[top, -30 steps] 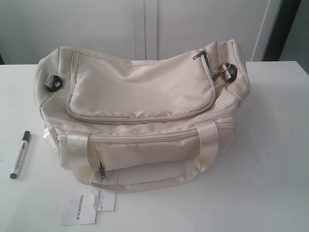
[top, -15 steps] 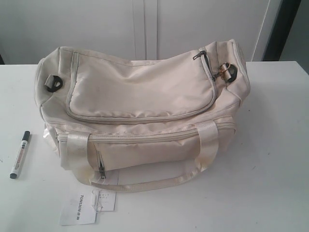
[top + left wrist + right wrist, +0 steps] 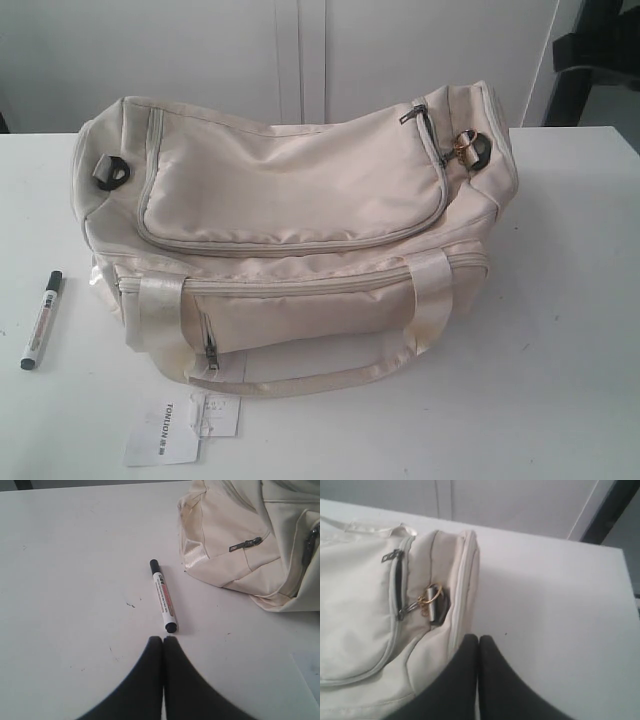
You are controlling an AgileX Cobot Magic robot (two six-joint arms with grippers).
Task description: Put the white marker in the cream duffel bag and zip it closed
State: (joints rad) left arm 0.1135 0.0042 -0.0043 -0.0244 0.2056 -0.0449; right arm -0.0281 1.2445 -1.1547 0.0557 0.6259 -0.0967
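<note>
Newly we see a dark shape (image 3: 578,50) at the far right; our left pincer (image 3: 163,639) and right pincer (image 3: 478,637) are closed, empty.

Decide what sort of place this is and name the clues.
Probably a lab test bench: plain white table, white cupboard-like panels behind, with a cream duffel bag and white marker laid out.

exterior view | I see a new dark shape (image 3: 592,42) at the upper right edge | half a second ago it was not there
</note>
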